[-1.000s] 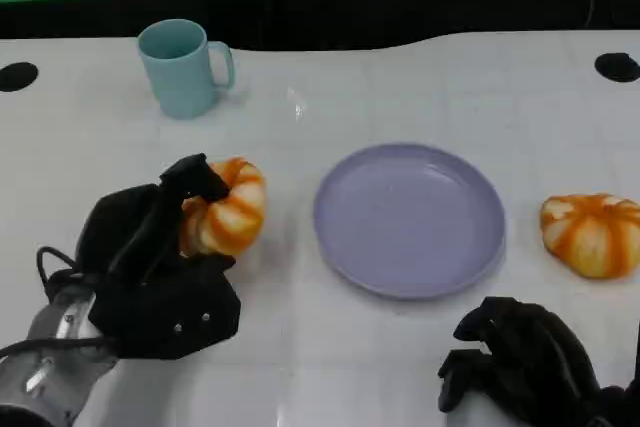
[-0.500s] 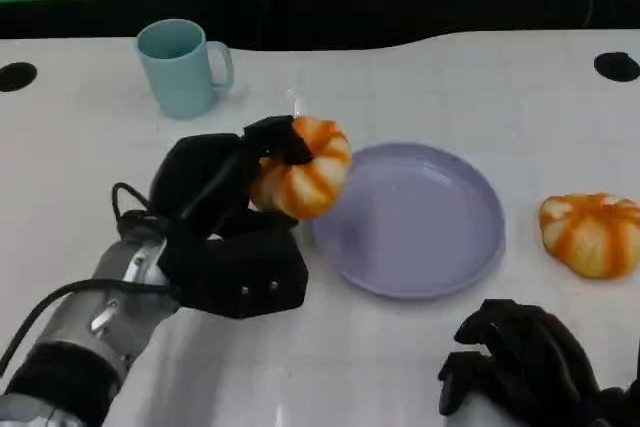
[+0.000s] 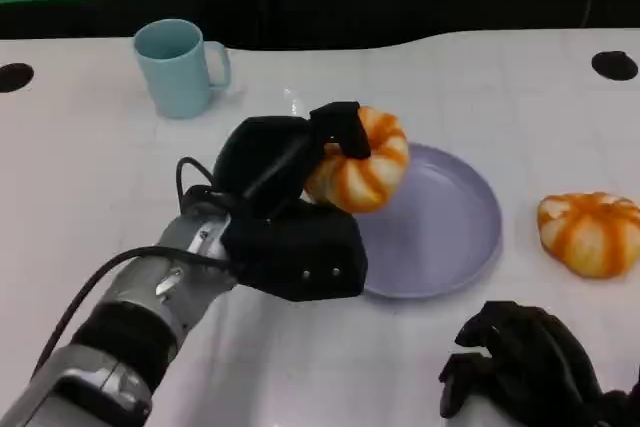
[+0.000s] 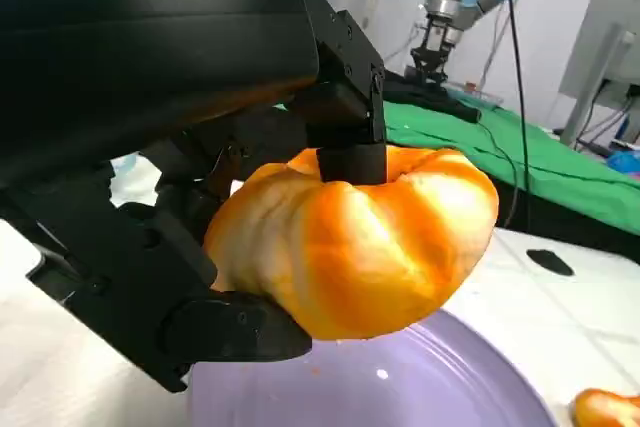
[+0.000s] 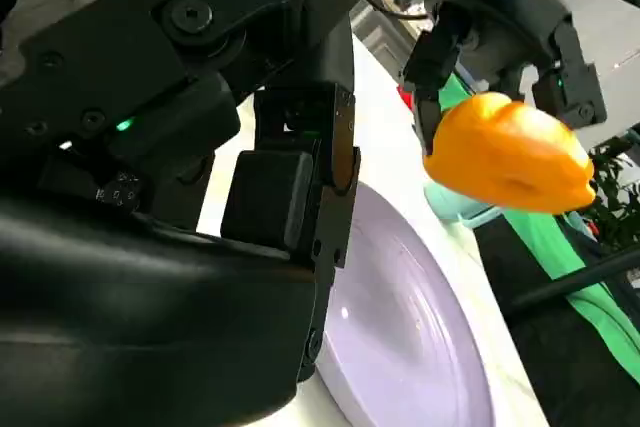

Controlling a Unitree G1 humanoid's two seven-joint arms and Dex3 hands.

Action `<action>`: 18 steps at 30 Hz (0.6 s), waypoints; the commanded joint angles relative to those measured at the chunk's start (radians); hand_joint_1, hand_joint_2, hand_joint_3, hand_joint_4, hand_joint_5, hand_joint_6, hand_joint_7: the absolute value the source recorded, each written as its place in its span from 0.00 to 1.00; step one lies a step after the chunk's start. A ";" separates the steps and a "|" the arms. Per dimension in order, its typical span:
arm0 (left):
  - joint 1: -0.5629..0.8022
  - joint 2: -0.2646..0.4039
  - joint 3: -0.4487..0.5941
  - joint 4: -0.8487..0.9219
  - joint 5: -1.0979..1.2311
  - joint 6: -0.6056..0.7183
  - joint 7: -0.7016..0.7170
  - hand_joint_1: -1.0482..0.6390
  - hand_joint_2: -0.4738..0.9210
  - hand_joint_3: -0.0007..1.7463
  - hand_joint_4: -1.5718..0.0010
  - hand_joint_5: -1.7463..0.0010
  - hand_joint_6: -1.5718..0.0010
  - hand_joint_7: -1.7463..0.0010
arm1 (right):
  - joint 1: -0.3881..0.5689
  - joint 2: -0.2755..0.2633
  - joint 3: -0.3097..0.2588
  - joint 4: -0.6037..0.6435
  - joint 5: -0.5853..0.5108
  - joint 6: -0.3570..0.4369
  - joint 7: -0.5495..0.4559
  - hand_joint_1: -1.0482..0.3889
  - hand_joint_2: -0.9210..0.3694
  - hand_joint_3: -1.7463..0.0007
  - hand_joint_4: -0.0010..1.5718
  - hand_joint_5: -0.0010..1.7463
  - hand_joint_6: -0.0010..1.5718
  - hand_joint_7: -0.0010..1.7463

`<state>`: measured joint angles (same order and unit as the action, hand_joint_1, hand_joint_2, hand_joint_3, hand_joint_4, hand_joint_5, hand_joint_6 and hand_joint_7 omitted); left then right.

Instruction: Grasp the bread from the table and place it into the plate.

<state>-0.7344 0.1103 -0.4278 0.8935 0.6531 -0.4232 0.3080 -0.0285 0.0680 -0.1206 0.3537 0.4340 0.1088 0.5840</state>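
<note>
**Bread carried to the plate's edge**

While the white surface (image 3: 90,177) lay unchanged around it, the scene's one real shift was on the robot's left: over the last second the left hand (image 3: 285,212) had lifted the bread (image 3: 358,169) off the surface and swung it rightward, from beside the plate to above the plate's left rim. The lavender plate (image 3: 450,227) sat in the middle as before, with nothing resting in it yet. The left hand's fingers were closed around the bread, one over its top and others beneath, and the left wrist view showed the bread clear of the plate's floor. The right hand (image 3: 525,367) stayed low at the near right, fingers curled in on nothing. A blue mug (image 3: 180,67) stood well back, and a second bun (image 3: 590,234) lay right of the plate. Judging by this, the grasp and lift were done; a short move inward and a release seemed all that remained.
</note>
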 commanded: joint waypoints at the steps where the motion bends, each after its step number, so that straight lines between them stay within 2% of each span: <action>1: -0.043 -0.021 -0.018 0.068 0.008 -0.010 0.033 0.46 0.70 0.59 0.42 0.00 0.59 0.00 | 0.009 0.000 -0.004 0.003 0.016 0.000 0.011 0.02 0.15 1.00 1.00 0.43 1.00 0.20; 7: -0.076 -0.050 -0.028 0.117 -0.003 -0.008 0.020 0.45 0.71 0.60 0.41 0.00 0.59 0.00 | 0.018 0.008 0.003 -0.024 0.006 0.012 -0.018 0.01 0.16 1.00 1.00 0.44 1.00 0.22; 11: -0.106 -0.060 -0.029 0.139 -0.021 0.000 -0.049 0.45 0.73 0.60 0.42 0.00 0.60 0.00 | 0.020 0.013 0.008 -0.025 0.004 0.006 -0.017 0.01 0.16 1.00 1.00 0.44 1.00 0.22; 12: -0.117 -0.061 -0.031 0.144 -0.022 0.009 -0.078 0.45 0.74 0.60 0.43 0.00 0.60 0.05 | 0.023 0.015 0.011 -0.031 0.001 0.006 -0.021 0.01 0.16 1.00 1.00 0.44 1.00 0.22; 13: -0.126 -0.061 -0.032 0.147 -0.025 0.017 -0.106 0.46 0.76 0.59 0.46 0.00 0.57 0.21 | 0.025 0.016 0.014 -0.035 -0.003 0.003 -0.024 0.01 0.15 1.00 1.00 0.44 1.00 0.23; 14: -0.135 -0.063 -0.031 0.150 -0.032 0.025 -0.136 0.46 0.77 0.57 0.47 0.00 0.54 0.32 | 0.026 0.016 0.016 -0.037 -0.005 0.000 -0.023 0.01 0.15 0.99 1.00 0.44 1.00 0.23; 15: -0.139 -0.064 -0.029 0.151 -0.037 0.030 -0.155 0.46 0.80 0.52 0.49 0.00 0.51 0.44 | 0.026 0.015 0.017 -0.037 -0.005 -0.002 -0.022 0.01 0.15 0.99 1.00 0.44 1.00 0.23; 17: -0.152 -0.063 -0.033 0.149 -0.044 0.048 -0.206 0.46 0.82 0.49 0.50 0.00 0.49 0.51 | 0.029 0.016 0.019 -0.039 -0.001 -0.004 -0.020 0.01 0.14 0.99 1.00 0.44 1.00 0.23; 18: -0.162 -0.061 -0.039 0.147 -0.043 0.060 -0.239 0.44 0.91 0.35 0.57 0.06 0.52 0.67 | 0.031 0.018 0.019 -0.041 0.002 -0.004 -0.021 0.02 0.15 0.99 0.99 0.44 1.00 0.22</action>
<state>-0.8556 0.0432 -0.4603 1.0382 0.6181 -0.3922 0.1426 -0.0085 0.0870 -0.0983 0.3248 0.4311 0.1125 0.5668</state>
